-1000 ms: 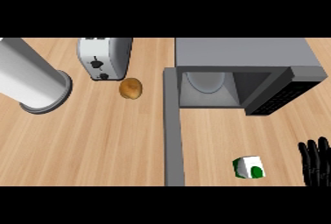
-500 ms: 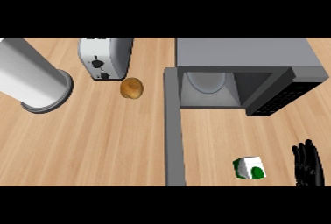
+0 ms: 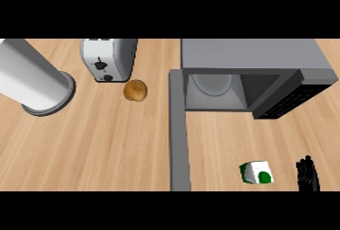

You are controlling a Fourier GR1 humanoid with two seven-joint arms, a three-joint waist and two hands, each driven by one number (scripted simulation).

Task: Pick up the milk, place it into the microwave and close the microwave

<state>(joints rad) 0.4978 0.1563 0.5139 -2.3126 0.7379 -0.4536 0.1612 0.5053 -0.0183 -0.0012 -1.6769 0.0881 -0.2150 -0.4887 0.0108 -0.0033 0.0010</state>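
The milk [image 3: 256,172] is a small white and green carton standing on the wooden counter [image 3: 100,148] near the lower right of our view, untouched. Just to its right we see our right hand [image 3: 307,175], fingers straight and pointing up, lying close together, holding nothing and clearly apart from the carton. Our left hand does not show at all.

To the left of the carton runs the microwave door [image 3: 177,130], swung fully open and seen edge-on as a long grey strip. Beyond the carton sits the microwave [image 3: 256,58] itself, its cavity open toward us with the round glass plate [image 3: 212,83] inside and nothing else in it. The dark control panel is at its right.

Farther left, a brown potato [image 3: 135,90] lies on the counter, with a toaster [image 3: 107,58] just behind it and a tall grey cylinder [image 3: 33,81] at the far left.

By our reckoning, none of the 3 steps is done: the milk is not yet grasped, not yet inside, and the door is not yet closed. The open door at least leaves the way clear.
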